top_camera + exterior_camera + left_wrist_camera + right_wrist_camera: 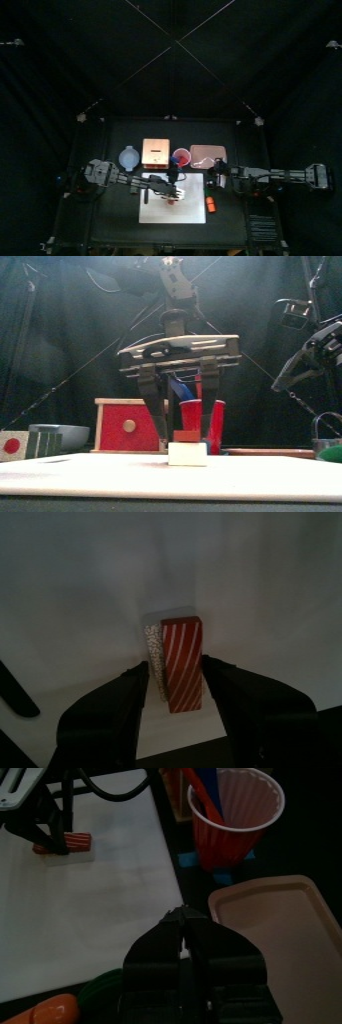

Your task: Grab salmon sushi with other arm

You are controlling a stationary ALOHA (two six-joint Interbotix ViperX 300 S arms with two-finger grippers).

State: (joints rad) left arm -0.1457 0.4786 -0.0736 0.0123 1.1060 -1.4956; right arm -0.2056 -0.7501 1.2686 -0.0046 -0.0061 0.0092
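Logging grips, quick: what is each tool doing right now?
Left tool: open around the salmon sushi, on the white board.
Right tool: shut, holding nothing.

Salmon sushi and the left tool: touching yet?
Not gripping yet. The left wrist view shows the left tool with its jaws on either side of the salmon sushi, a gap visible.

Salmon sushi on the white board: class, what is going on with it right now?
The left end effector reaches down over the white board, its jaws on either side of the salmon sushi, which sits on the board atop a small white block. The jaws do not pinch it yet. The right end effector is shut and holds nothing, resting off the board's edge near the red cup and a tan tray.
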